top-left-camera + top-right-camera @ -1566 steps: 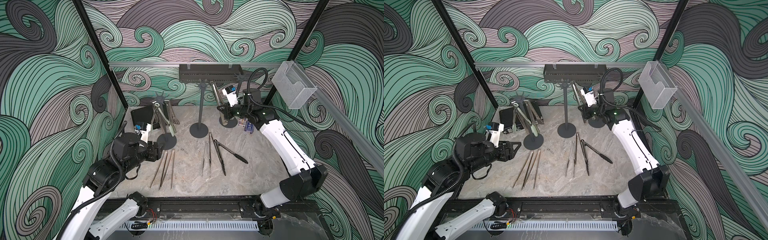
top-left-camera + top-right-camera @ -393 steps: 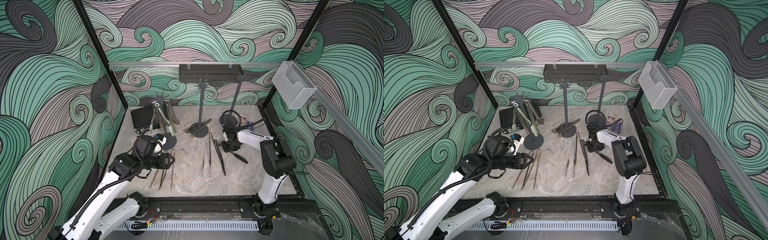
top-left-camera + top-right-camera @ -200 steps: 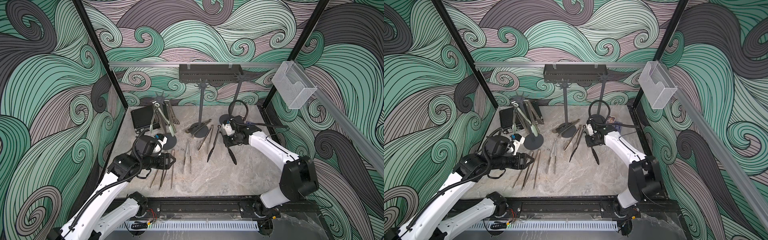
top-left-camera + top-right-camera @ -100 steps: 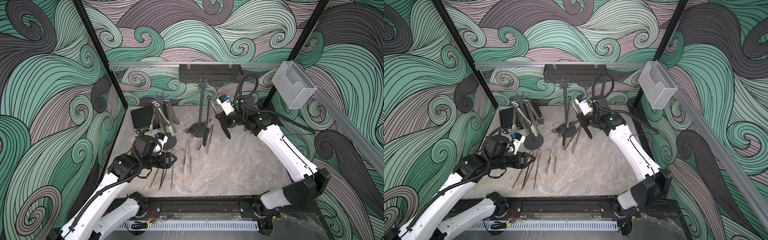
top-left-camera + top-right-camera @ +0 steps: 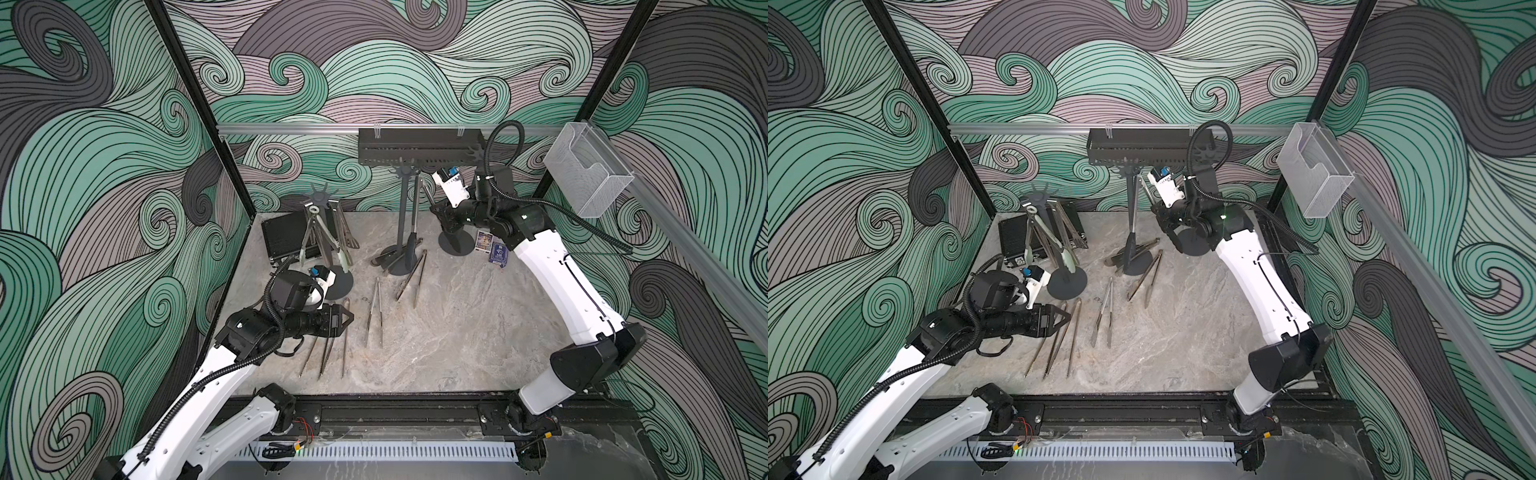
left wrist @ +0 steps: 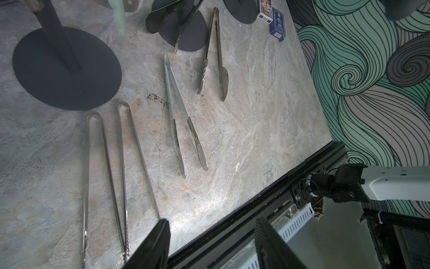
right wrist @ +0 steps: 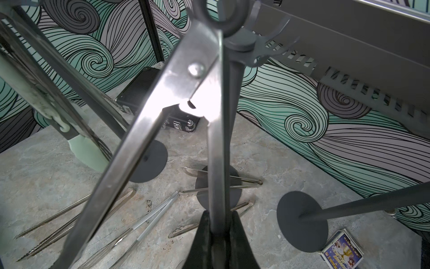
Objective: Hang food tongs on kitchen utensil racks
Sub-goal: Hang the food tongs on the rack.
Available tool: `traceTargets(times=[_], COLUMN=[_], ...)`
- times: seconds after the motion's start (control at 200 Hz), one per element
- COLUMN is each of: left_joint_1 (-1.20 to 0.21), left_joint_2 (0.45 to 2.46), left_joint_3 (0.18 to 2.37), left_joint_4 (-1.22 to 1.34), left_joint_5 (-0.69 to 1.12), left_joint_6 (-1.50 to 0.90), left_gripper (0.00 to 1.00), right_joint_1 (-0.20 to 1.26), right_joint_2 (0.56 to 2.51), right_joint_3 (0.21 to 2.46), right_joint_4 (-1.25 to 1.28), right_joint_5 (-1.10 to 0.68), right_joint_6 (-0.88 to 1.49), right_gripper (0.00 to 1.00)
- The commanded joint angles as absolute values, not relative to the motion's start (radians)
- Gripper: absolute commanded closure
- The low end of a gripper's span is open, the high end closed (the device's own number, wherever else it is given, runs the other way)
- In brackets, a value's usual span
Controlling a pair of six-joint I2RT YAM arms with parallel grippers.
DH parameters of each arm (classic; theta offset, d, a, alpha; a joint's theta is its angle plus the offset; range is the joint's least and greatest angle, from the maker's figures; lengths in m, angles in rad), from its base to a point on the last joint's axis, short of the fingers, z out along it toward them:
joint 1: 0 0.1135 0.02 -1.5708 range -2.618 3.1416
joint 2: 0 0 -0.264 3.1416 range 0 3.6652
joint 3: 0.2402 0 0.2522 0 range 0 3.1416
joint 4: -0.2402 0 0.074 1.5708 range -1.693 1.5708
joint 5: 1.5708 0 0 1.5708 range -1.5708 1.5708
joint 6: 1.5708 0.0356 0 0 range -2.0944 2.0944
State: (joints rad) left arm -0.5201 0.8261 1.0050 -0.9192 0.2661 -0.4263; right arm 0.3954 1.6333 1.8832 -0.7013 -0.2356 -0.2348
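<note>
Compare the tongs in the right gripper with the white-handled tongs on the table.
The held tongs are upright beside the middle rack, clamped in the right gripper; the white-handled tongs lie flat on the table, untouched. The held tongs have a black tip and ring; the white-handled tongs end in bare ribbed steel. Both are steel, arms spread.

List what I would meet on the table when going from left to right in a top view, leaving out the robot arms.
black case → left rack's foot → white-handled tongs → middle rack's foot → right rack's foot → card boxes. The other tongs overlap these, so they are left out.
</note>
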Motion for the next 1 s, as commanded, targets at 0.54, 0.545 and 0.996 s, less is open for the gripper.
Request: traceTargets(times=[0.54,0.545,0.996], left_joint_1=[-0.515,-0.514,-0.514], left_joint_2=[0.811,0.811,0.811], left_joint_3=[1.002,1.003,1.005], left_joint_4=[-0.912,-0.911,-0.916], left_joint_5=[0.259,0.258,0.255], left_joint_6=[-0.426,-0.427,-0.426], left_gripper=[0.41,0.41,0.41], right_joint_1=[0.356,0.356,0.355], right_joint_2=[1.697,1.696,1.742], right_joint_3=[1.94,1.94,1.938], right_joint_4=[-0.747,-0.746,-0.746], right_joint_5=[-0.279,-0.279,-0.294], right_joint_6=[-0.227,-0.227,-0.214], right_gripper=[1.0,1.0,1.0])
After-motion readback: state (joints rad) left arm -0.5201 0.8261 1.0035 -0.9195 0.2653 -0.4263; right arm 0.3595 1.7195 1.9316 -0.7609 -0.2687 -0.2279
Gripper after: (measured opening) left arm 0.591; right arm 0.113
